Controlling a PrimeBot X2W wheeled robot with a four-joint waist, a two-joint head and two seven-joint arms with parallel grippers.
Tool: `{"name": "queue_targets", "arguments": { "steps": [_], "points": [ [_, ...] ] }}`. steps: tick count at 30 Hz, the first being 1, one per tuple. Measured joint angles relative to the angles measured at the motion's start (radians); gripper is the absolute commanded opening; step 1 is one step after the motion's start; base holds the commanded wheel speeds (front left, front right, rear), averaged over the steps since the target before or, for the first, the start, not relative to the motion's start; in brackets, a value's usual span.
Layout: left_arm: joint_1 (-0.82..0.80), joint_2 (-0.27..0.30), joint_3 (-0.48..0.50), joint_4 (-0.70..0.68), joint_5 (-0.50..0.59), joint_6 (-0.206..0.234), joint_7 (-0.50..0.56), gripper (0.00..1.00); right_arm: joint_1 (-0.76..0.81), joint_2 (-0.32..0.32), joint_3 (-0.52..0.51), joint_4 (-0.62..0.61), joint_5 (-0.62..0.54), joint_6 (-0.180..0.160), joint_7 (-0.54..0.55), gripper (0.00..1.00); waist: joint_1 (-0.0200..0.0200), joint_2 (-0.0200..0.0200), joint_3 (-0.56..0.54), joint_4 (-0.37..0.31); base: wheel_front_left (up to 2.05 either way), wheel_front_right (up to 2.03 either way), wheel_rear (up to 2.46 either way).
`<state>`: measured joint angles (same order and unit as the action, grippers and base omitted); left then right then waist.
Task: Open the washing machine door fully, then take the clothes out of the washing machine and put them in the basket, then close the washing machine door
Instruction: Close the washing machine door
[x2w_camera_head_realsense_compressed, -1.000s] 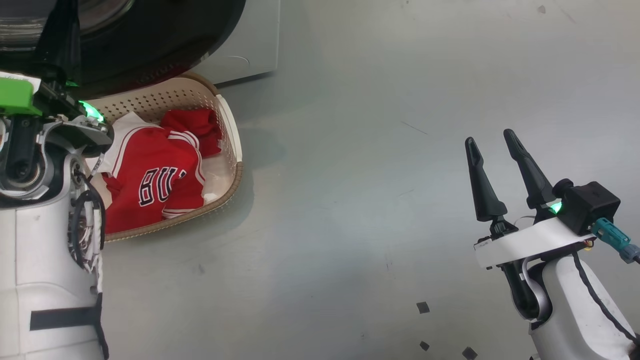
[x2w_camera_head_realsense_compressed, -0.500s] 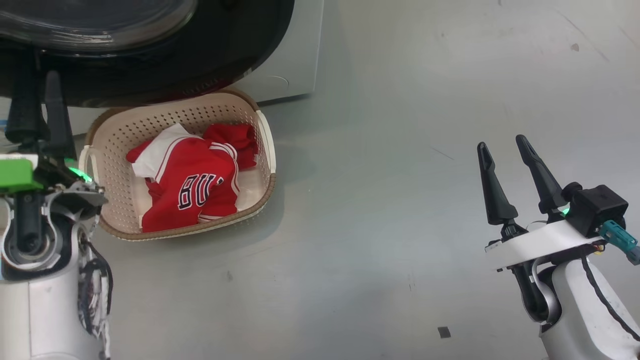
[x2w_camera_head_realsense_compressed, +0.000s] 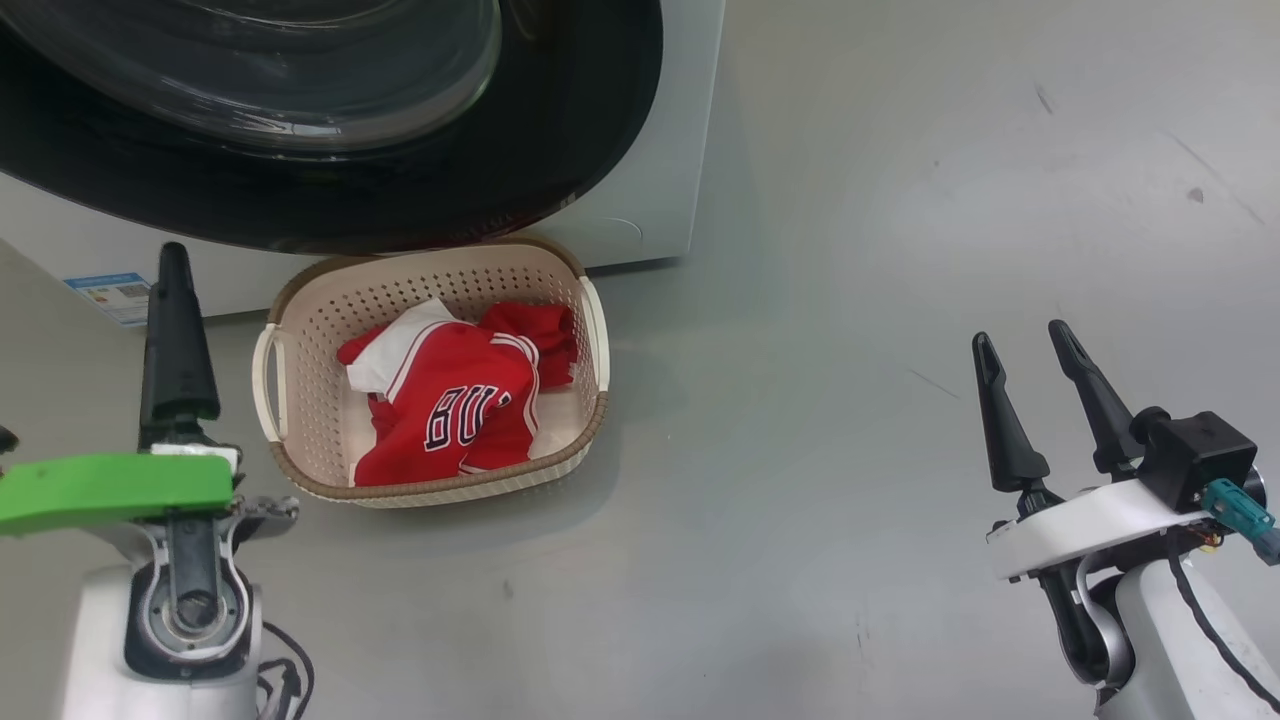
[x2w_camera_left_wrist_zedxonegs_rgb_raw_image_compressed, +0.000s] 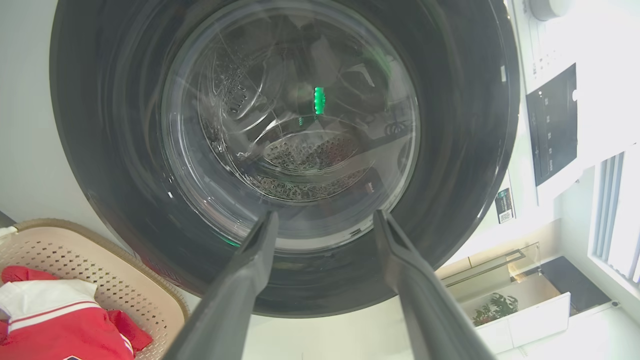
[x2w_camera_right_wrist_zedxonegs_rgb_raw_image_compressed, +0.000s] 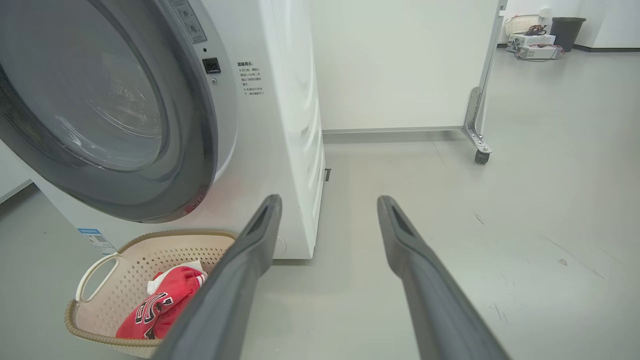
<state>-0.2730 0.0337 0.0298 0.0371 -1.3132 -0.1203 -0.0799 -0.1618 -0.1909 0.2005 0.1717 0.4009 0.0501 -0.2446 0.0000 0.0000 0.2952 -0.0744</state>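
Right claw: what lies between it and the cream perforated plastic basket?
Bare grey floor, in the head view, separates the right claw from the cream perforated basket.

Straight ahead of my left claw (x2w_camera_left_wrist_zedxonegs_rgb_raw_image_compressed: 324, 217) the washing machine door (x2w_camera_left_wrist_zedxonegs_rgb_raw_image_compressed: 450, 150) stands ajar, black rim and glass barring the way in. Below it the basket (x2w_camera_head_realsense_compressed: 440, 492) sits just in front of the washing machine (x2w_camera_head_realsense_compressed: 640, 215), clothes (x2w_camera_head_realsense_compressed: 450, 400) heaped mid-basket with bare room around them. My right claw (x2w_camera_head_realsense_compressed: 1020, 338) has open floor (x2w_camera_head_realsense_compressed: 850, 350) ahead and to the right; a wheeled panel (x2w_camera_right_wrist_zedxonegs_rgb_raw_image_compressed: 477, 125) stands well off.
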Motion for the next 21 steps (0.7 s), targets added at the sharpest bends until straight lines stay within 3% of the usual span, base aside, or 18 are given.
{"name": "queue_targets", "arguments": {
  "steps": [10,15,21],
  "points": [
    [0.118,0.09,-0.126,-0.001,0.407,0.001,-0.134,1.0,0.055,-0.007,0.0,0.009,-0.007,-0.01,0.002,1.0,0.0,0.0,-0.084,0.048,0.0,0.0,0.0],
    [0.161,0.147,-0.17,0.003,0.602,0.067,-0.151,1.0,0.075,-0.008,0.004,0.008,-0.008,-0.018,0.008,1.0,0.0,0.0,-0.126,0.066,0.0,0.0,0.0],
    [0.213,0.154,-0.203,-0.001,0.726,0.156,-0.152,1.0,0.107,-0.007,0.007,-0.001,-0.008,-0.028,0.02,1.0,0.0,0.0,-0.171,0.078,0.0,0.0,0.0]
  ]
}}
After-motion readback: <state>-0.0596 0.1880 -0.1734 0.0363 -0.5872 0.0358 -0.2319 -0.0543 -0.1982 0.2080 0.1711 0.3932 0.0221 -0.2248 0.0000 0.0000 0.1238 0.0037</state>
